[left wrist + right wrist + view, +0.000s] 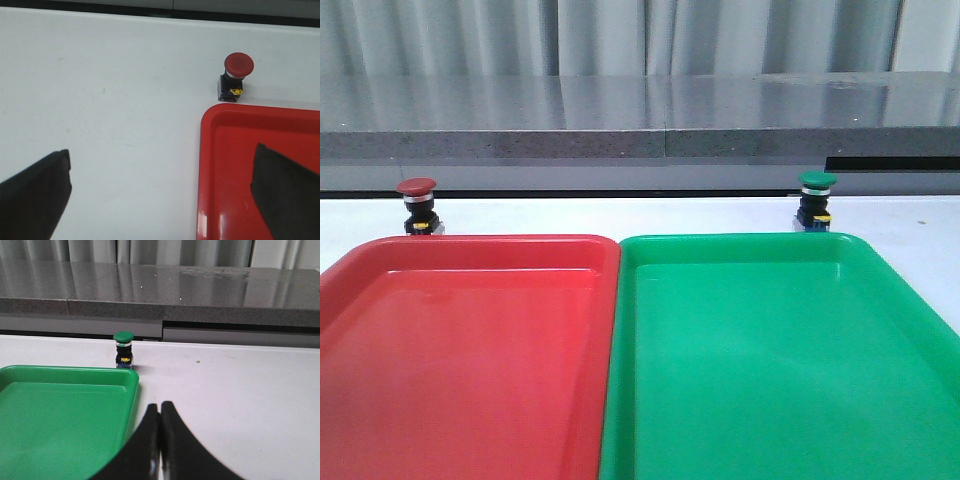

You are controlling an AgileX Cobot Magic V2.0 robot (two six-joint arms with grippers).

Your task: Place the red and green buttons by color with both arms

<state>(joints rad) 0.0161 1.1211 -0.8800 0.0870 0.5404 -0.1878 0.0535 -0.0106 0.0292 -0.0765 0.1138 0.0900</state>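
Observation:
The red button [418, 207] stands upright on the white table just behind the far left corner of the red tray [470, 350]. The green button [816, 201] stands upright behind the far edge of the green tray [780, 360]. Neither arm shows in the front view. In the left wrist view my left gripper [162, 187] is open and empty, one finger over bare table, the other over the red tray [240, 150], well short of the red button [236, 77]. My right gripper [160, 410] is shut on nothing, beside the green tray [65, 415], the green button [123, 350] some way ahead.
The two trays lie side by side, touching at their long edges, and fill the near half of the table. A grey stone ledge [640, 120] runs along the back of the table, close behind both buttons. White table [240, 385] stretches to the right of the green tray.

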